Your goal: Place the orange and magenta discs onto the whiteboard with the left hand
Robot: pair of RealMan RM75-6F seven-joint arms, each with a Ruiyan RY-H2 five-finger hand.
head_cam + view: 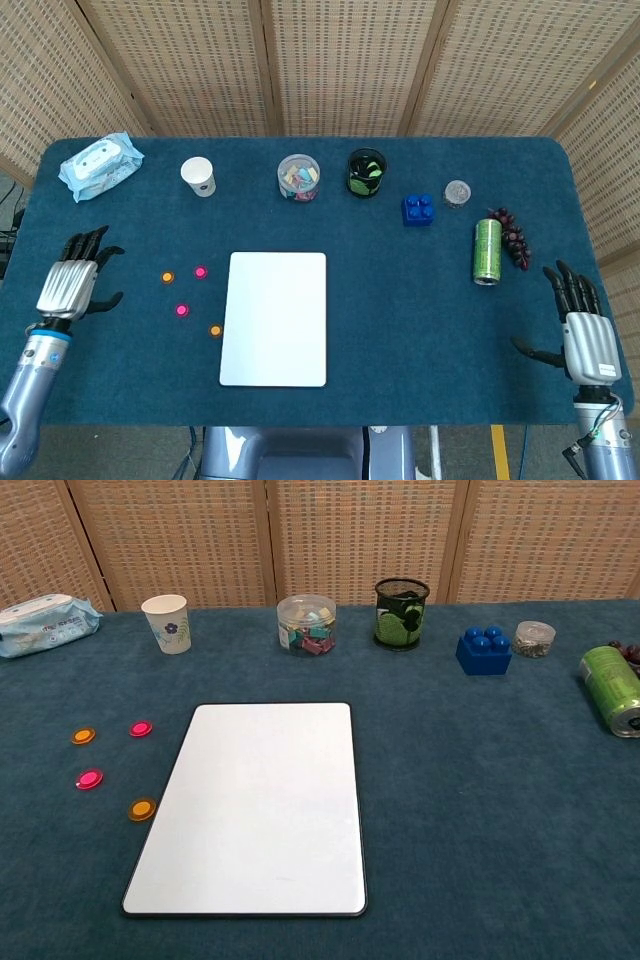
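- Left of centre on the blue bench (400, 330) lies the whiteboard (274, 318), flat and bare, its long side running toward the lower edge of the frame.
- Just left of the board sit four small discs, all on the cloth and apart from one another: an orange disc (167, 277) furthest left, a magenta disc (200, 272) beside it, a second magenta disc (181, 310) lower down, and a second orange disc (215, 330) closest to the board's edge without touching it.
- At the left edge of the head view the left hand (72, 285) hovers over the bench, fingers spread and holding nothing, well apart from the discs.
- At the lower right the right hand (583, 335) is likewise spread and empty.
- Along the upper part of the bench stand a wipes pack (100, 165), a paper cup (199, 176), a clear tub of clips (298, 176), a black mesh cup (366, 173), a blue brick (418, 209) and a small clear jar (457, 192).
- Right of centre a green can (487, 251) lies on its side with dark grapes (512, 236) just beside it.
- Nothing lies between the discs and the board.
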